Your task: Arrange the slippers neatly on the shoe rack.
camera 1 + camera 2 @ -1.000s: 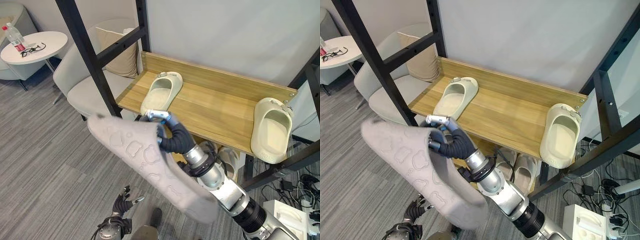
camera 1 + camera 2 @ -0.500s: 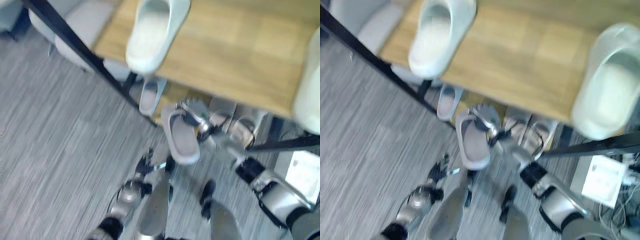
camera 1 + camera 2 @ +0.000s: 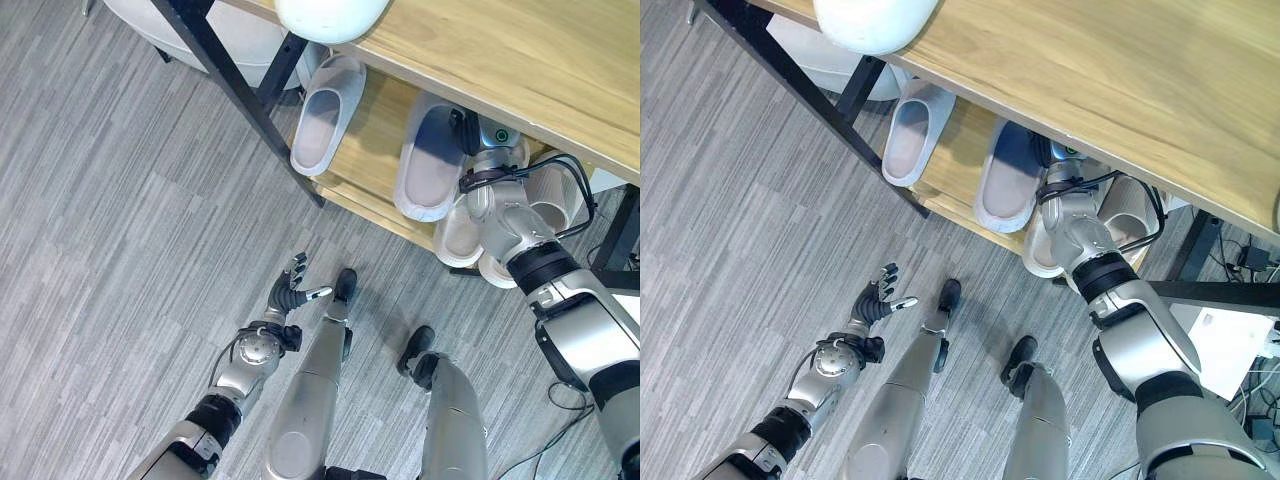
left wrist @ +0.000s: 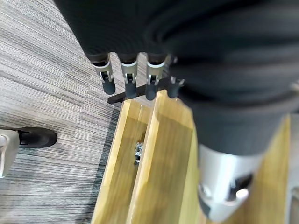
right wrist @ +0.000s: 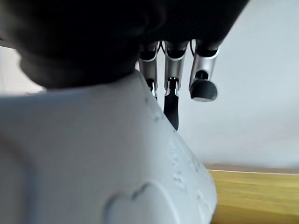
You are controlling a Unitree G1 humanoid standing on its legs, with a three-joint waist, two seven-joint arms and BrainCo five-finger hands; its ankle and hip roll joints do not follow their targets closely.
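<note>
Task's thing: the grey slipper (image 3: pixel 430 165) is lying sole-down on the lower shelf (image 3: pixel 375 150) of the shoe rack (image 3: pixel 1110 95), tucked under the upper shelf (image 3: pixel 540 50), with its heel end hanging a little over the shelf's front edge.

Key relation: the slipper is sitting directly left of the right hand (image 3: pixel 478 135), touching it on its right flank; its long axis is running front to back, roughly across the shelf's front edge and nearly parallel to the second grey slipper (image 3: pixel 325 115) lying well apart to the left.

Nearer hand: the right one by far; the left hand (image 3: pixel 292 292) is hanging low over the carpet (image 3: pixel 120 230), well away from the rack.

Right arm pose: it is reaching forward and down from the right side, wrist bent in under the upper shelf.

Right hand state: in its wrist view the fingers (image 5: pixel 202 77) are extending straight past the slipper's pale side; whether the thumb is clamping it cannot be told.

Left hand state: its fingers are spreading loosely, holding nothing.

Other slippers: pale ones (image 3: pixel 470 235) are crowding the lower shelf's right end, and a white slipper (image 3: pixel 330 15) is overhanging the upper shelf.
</note>
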